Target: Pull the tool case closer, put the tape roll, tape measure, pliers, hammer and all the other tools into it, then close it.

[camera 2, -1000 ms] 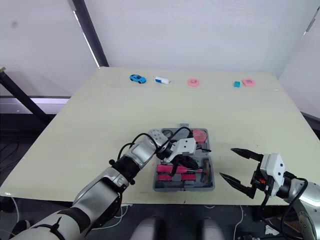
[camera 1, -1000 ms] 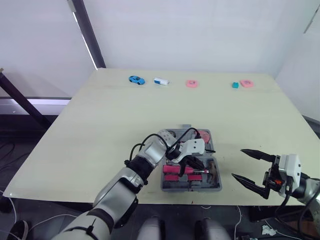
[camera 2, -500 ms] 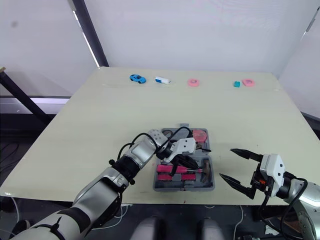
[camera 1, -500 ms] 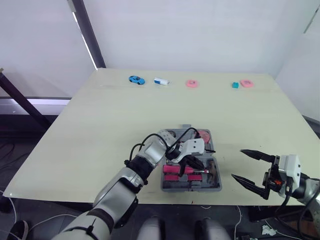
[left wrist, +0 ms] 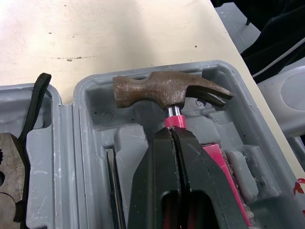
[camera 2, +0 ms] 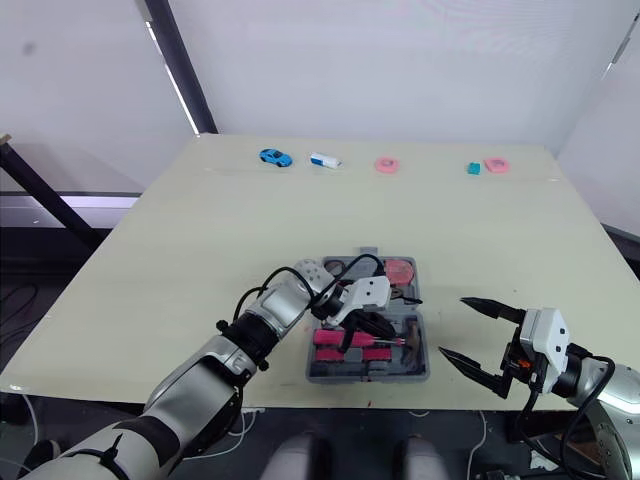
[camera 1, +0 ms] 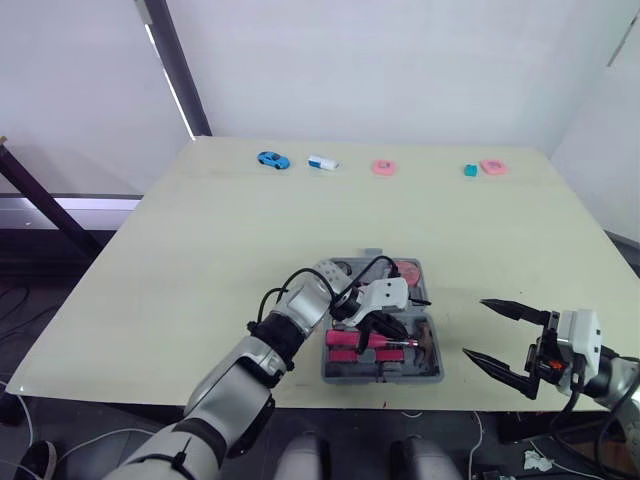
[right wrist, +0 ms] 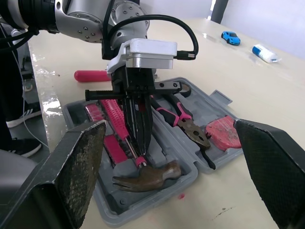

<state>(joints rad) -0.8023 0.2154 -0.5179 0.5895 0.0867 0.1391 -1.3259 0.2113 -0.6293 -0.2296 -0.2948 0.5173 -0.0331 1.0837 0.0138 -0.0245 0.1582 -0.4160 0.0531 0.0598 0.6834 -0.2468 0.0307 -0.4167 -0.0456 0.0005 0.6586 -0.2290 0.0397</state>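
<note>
Rust-brown hammer (left wrist: 162,90) in grey tool case (left wrist: 90,126)

Bright, even, diffuse light filled the room. The white walls and the pale table (camera 1: 200,230) were uniformly lit from the twelve o'clock edge down to six, and the shadows on the tabletop were faint and soft-edged. The floor beyond the table's nine o'clock edge fell dim. Seen from close in, the table surface beside the tool case (left wrist: 224,119) gave off a wet-looking sheen, and a small white glint sat near the blue toy car (right wrist: 230,36). The hammer (left wrist: 162,90) head carried soft highlights and threw a dark shadow into its grey recess.
</note>
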